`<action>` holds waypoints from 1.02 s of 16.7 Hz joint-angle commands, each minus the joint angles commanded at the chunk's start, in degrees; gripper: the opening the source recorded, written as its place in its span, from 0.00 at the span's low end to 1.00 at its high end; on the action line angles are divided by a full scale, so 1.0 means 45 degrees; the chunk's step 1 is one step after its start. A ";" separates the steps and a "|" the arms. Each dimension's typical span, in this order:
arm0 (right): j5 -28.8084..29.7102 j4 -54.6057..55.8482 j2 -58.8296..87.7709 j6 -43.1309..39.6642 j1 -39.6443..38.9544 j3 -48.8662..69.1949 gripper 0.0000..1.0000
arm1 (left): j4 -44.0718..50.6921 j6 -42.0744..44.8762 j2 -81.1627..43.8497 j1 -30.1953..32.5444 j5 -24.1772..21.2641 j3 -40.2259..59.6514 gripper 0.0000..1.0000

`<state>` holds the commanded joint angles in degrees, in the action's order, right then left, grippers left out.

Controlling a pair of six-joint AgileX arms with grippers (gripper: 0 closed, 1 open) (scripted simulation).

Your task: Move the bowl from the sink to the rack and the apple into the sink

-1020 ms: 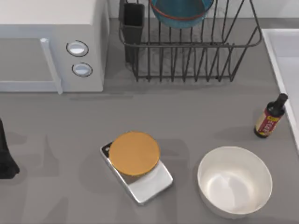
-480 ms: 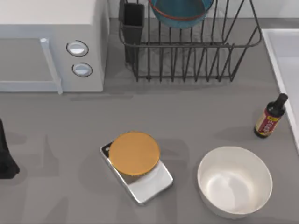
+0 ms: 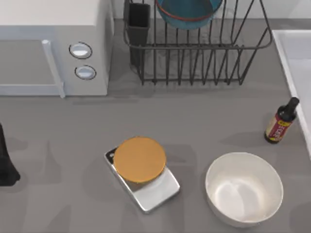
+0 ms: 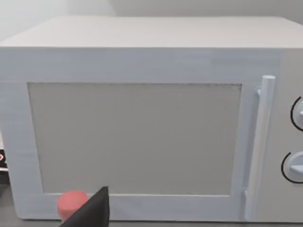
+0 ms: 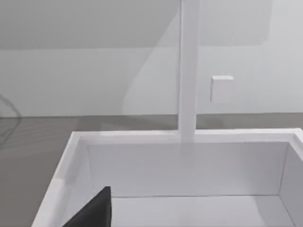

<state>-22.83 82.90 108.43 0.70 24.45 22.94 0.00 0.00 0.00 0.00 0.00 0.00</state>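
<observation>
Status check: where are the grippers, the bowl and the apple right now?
Left arm parked at table's left edge. Bowl sits in rack. Right wrist looks into sink, no apple seen there.

A matte grey surface (image 3: 194, 121) spreads under soft, even light that leaves faint shadows. A white microwave (image 3: 53, 46) stands at ten o'clock. Behind, a plain pale wall (image 5: 94, 61) carries a small white square plate (image 5: 221, 89).
</observation>
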 joint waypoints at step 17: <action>0.4383 -1.6649 -2.2252 -0.0143 -0.4693 -0.4398 1.00 | 0.0000 0.0000 0.0000 0.0000 0.0000 0.0000 1.00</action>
<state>-3.10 7.98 8.30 0.06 3.33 3.15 0.00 0.00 0.00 0.00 0.00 0.00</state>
